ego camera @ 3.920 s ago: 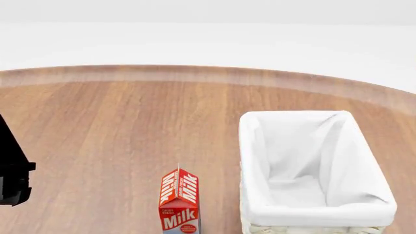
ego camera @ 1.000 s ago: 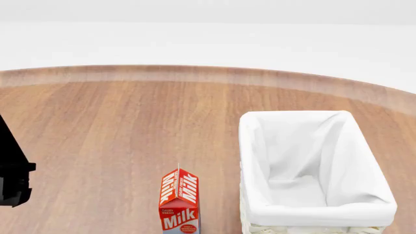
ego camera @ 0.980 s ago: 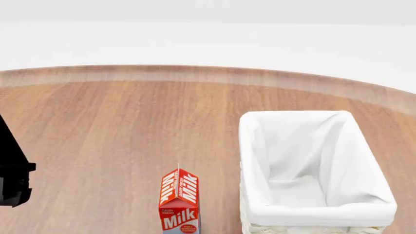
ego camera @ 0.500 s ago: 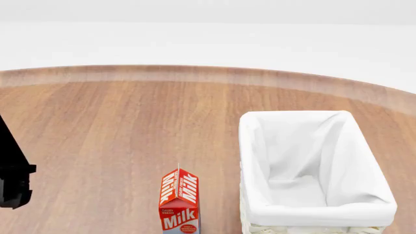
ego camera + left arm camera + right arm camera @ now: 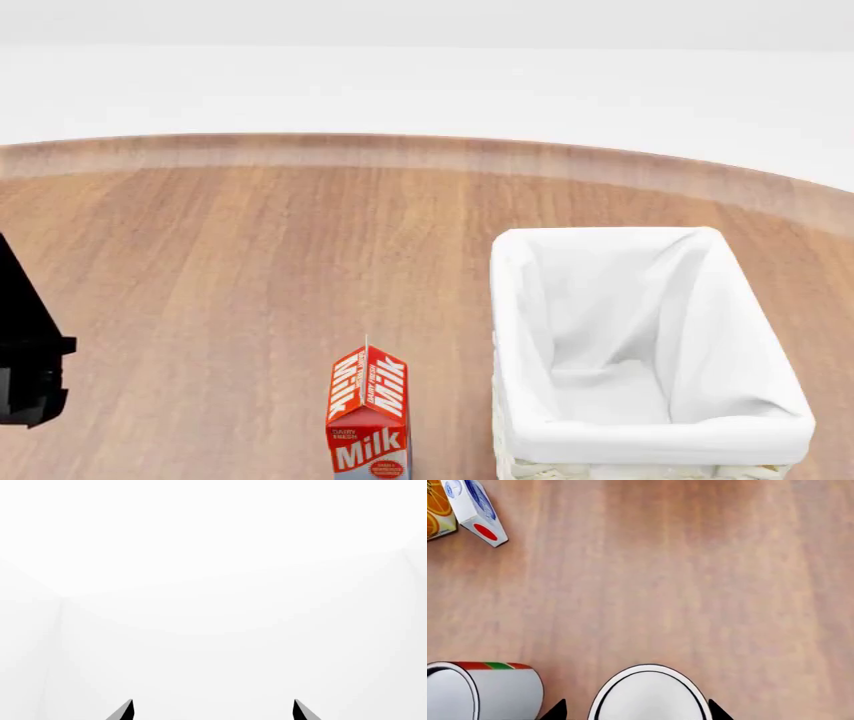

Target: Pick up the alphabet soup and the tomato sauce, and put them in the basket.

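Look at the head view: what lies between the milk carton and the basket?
Nothing. In the head view only a narrow strip of bare wooden table separates the milk carton from the basket; they stand side by side, not touching.

On the table (image 5: pixel 240 260) we see the basket (image 5: pixel 523 300) at the near right, with the milk carton (image 5: pixel 368 412) standing just to its left, apart from it. In the right wrist view two cans stand side by side: the tomato sauce (image 5: pixel 484 691), and probably the alphabet soup (image 5: pixel 650 694) between the fingertips (image 5: pixel 716 711).
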### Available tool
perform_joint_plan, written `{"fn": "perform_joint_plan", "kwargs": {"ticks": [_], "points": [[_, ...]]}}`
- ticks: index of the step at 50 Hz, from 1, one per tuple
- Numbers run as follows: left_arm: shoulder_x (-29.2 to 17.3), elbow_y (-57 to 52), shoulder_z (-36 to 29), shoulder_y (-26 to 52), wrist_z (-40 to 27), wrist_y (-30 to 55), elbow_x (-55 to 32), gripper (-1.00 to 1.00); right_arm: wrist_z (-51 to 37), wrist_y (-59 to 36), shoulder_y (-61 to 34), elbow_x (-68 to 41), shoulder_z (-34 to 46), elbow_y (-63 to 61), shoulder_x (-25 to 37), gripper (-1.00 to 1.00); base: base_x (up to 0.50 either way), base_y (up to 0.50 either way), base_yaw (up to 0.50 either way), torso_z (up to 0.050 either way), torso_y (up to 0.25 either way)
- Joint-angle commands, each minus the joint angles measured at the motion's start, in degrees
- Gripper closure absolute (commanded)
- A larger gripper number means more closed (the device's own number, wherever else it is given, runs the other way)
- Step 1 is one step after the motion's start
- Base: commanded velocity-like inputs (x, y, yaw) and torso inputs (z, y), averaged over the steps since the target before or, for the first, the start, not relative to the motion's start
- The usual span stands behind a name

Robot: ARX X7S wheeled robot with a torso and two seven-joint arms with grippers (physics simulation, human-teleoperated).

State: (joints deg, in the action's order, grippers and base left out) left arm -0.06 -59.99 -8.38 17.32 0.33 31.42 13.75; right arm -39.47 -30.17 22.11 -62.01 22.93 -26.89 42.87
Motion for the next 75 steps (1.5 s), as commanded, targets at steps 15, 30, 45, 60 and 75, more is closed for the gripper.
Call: {"fn": "perform_joint_plan", "kwargs": {"ticks": [15, 30, 45, 60, 75], "points": [[-0.01, 0.0, 0.02, -0.59, -0.11, -0.53, -0.2, -1.0, 1.6, 1.47, 0.37, 0.93, 0.72, 2.71, -1.19, -1.0, 0.0, 0.0, 0.0, 0.0, 0.0], [0.0, 0.0, -0.12, -0.65, -0.2, -0.56, -0.16, -1.0, 1.53, 2.33, 0.39, 1.7, 0.71, 1.73, -1.11, 1.0, 0.0, 0.0, 0.0, 0.0, 0.0], [0.0, 0.0, -0.15, -0.22, -0.07, -0.28, 0.02, -1.0, -2.03, 1.79, -0.17, -0.76, -1.59, -4.62, 1.6, 1.0, 0.0, 0.0, 0.0, 0.0, 0.0], [-0.01, 0.0, -0.4, -0.73, -0.51, -0.64, -0.24, -1.0, -6.75, 0.81, -3.6, -5.64, -5.84, -12.51, 5.84, 1.0, 0.0, 0.0, 0.0, 0.0, 0.001], [-0.01, 0.0, -0.63, -0.9, -0.44, -0.55, -0.08, -1.0, -12.56, -1.06, -11.41, -13.65, -10.04, -19.16, 9.95, 1.0, 0.0, 0.0, 0.0, 0.0, 0.0]]}}
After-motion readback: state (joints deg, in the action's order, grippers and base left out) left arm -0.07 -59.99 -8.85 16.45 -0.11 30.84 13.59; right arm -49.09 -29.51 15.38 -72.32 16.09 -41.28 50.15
